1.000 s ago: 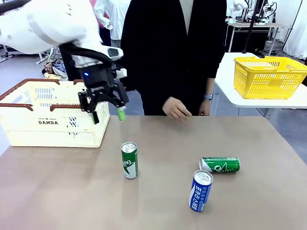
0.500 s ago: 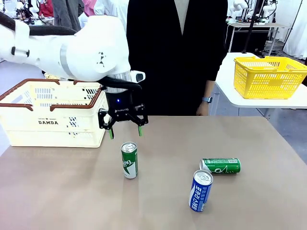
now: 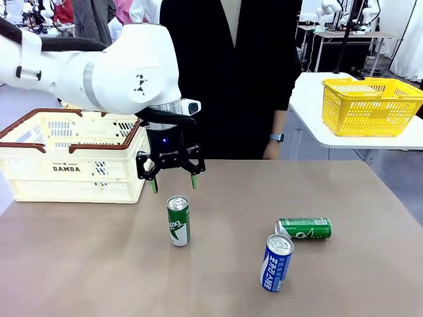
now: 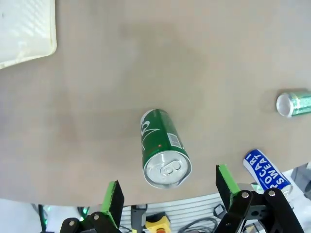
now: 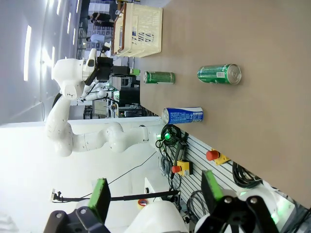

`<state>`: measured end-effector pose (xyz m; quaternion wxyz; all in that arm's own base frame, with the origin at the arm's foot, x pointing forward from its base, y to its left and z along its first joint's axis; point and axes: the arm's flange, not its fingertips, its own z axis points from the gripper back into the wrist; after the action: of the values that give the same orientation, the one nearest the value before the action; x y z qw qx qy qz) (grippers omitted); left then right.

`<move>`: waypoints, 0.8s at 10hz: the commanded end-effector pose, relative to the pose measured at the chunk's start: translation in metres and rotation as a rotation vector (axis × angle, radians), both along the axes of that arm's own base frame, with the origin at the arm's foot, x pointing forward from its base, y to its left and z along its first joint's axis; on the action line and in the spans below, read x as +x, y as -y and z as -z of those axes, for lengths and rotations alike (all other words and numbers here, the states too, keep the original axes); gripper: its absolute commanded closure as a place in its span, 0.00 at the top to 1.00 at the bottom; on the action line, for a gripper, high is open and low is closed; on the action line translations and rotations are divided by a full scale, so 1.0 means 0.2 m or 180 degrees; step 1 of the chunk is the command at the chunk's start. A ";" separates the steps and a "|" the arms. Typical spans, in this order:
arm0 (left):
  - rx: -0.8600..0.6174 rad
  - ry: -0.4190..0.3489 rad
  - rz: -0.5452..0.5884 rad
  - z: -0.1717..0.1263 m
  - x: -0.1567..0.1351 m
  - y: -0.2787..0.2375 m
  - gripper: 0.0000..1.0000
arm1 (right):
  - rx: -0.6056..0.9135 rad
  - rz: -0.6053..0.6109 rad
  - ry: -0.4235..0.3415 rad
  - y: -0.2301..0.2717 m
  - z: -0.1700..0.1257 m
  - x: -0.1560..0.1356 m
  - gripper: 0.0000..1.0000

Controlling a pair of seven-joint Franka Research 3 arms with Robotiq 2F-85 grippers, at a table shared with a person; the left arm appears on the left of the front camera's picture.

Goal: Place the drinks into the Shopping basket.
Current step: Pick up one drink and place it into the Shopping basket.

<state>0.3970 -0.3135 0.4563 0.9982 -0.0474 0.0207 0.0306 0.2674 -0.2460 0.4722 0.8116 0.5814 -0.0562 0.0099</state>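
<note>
Brown tabletop [image 3: 99, 277] with three slim drink cans on it. All of them are outside the Shopping basket [image 3: 39, 178], so we judge that all the placing remains to be done. The basket, cream-white with a brown rim, sits at the table's left side. An upright green can [image 3: 178, 221] stands left of the middle, near the basket but apart from it. A second green can [image 3: 303, 228] lies on its side further right, and a blue can [image 3: 277, 263] stands just beside it, nearer the camera.

The white left arm reaches in from the left, passing in front of the basket, with its wrist turned straight down. The left gripper [image 3: 173, 178] hangs just above the upright green can, released and empty, with both green pads spread wide. From its own wrist camera we look down on the can's silver top, which lies between the two pads. The right gripper [image 5: 155, 189] is also spread open and holds nothing, well away from the cans. A person stands at the far side of the table.
</note>
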 end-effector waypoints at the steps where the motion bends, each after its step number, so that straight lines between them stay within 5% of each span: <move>1: 0.0052 0.0176 -0.0187 0.06 -0.11 -0.01 1.00 | -0.0009 -0.0012 -0.0048 0.00 -0.02 -0.01 1.00; 4: 0.0130 0.0421 -0.0347 0.17 -0.27 -0.04 1.00 | -0.0009 -0.0012 -0.0048 0.00 -0.02 -0.01 1.00; 8: 0.0075 0.0410 0.0037 0.34 -0.21 0.05 1.00 | -0.0009 -0.0012 -0.0048 0.00 -0.02 -0.01 1.00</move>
<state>0.3439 -0.3186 0.3946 0.9979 -0.0405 -0.0327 0.0380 0.2674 -0.2459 0.4722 0.8116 0.5814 -0.0561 0.0099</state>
